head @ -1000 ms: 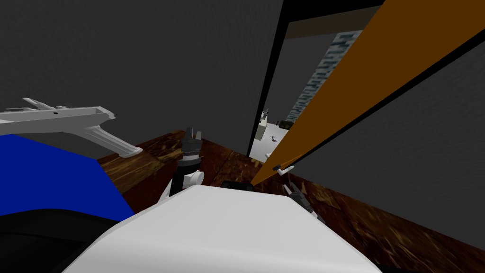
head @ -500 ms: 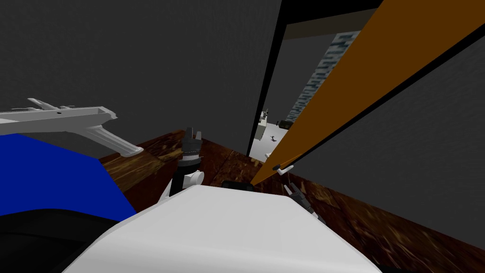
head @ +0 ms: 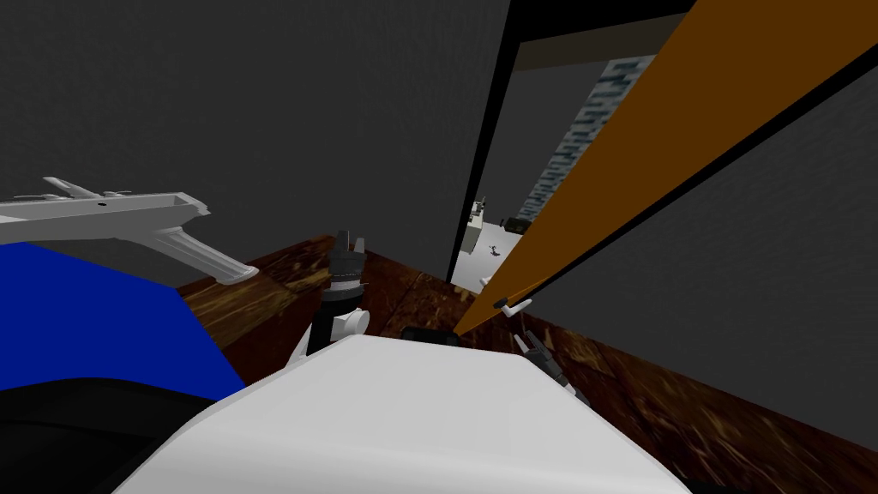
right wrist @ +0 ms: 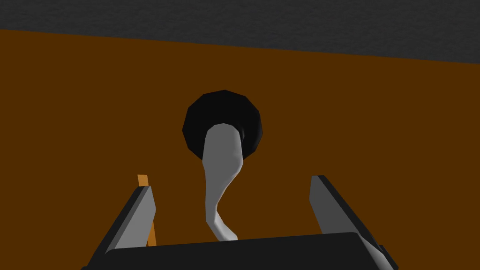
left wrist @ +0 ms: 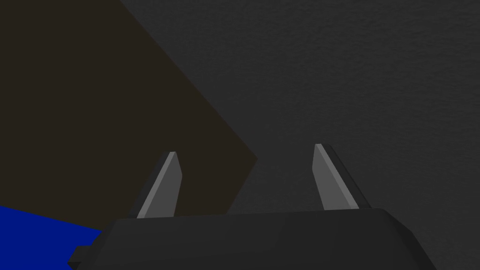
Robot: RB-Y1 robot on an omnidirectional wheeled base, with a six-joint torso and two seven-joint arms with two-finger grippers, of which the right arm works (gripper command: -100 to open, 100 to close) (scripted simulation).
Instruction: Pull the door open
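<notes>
Our right pincer stands wide with the pale lever handle still beyond its fingertips. Nothing touches it, and the pincer must come nearer before closing on the lever for the pull. The handle springs from a black rosette on the brown door, which seems to stand ajar, though the head view is steep. Our left pincer, also wide, is held left of the doorway, probably to stay clear of the door's swing.
</notes>
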